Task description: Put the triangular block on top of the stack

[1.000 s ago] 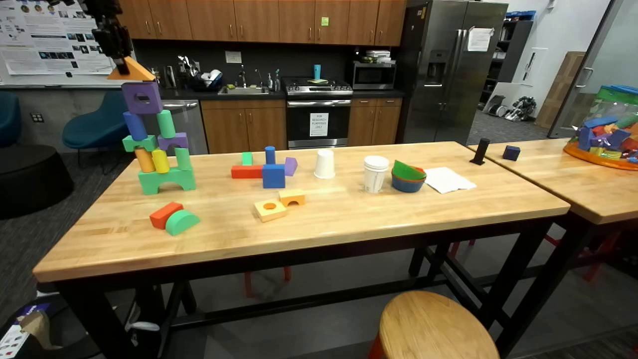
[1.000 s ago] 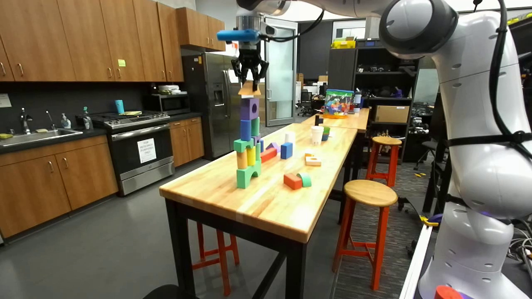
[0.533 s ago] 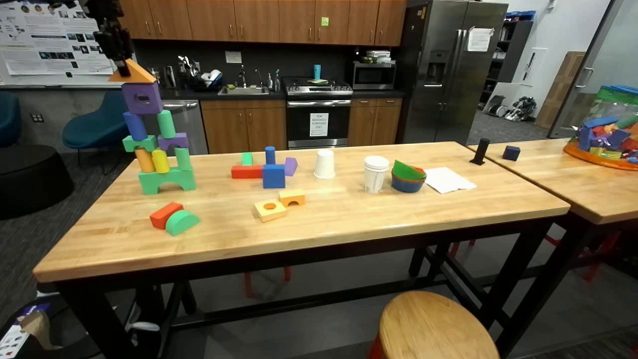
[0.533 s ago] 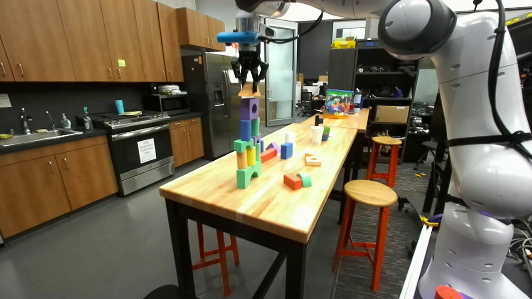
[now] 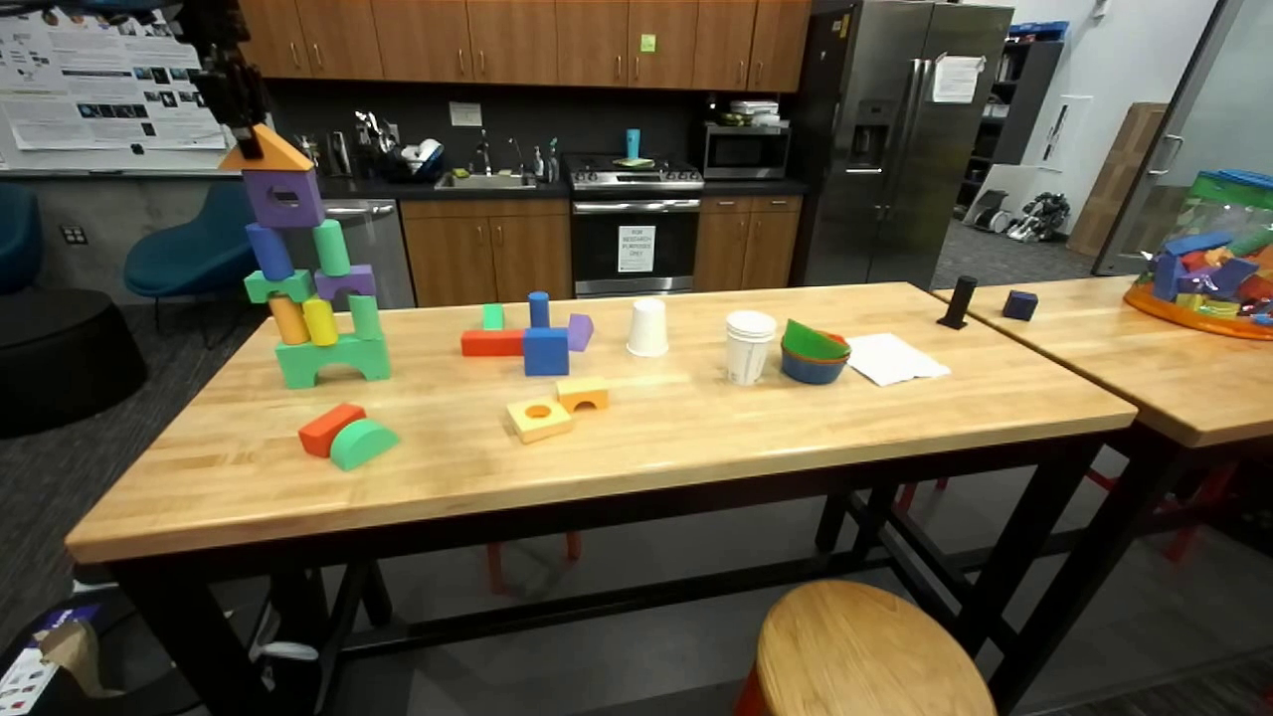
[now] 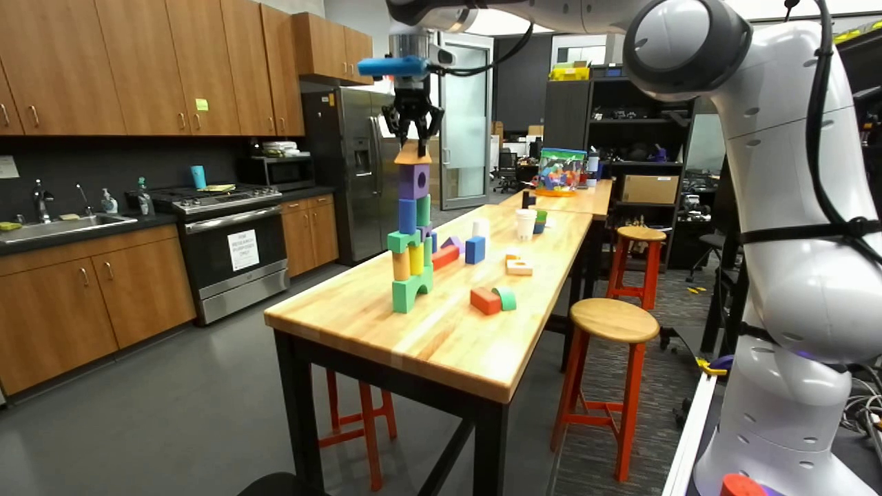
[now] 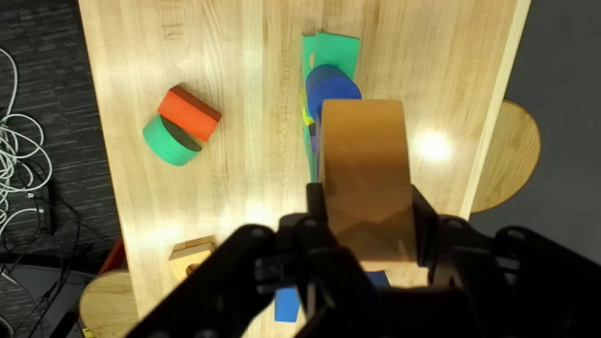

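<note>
The triangular block [image 7: 368, 173] is pinched between the fingers [image 7: 316, 202], apparently touching the stack [image 6: 406, 240] below them; pressing too hard or releasing lopsidedly could topple it.

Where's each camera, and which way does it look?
An exterior view facing the long side of the table looks toward the cabinets; the gripper shows, top left.
An exterior view beyond the table's short end looks along it; most of the arm shows.
The wrist view sits above the gripper, looking down; its fingers flank the triangular block.
Both exterior views share the stack.
</note>
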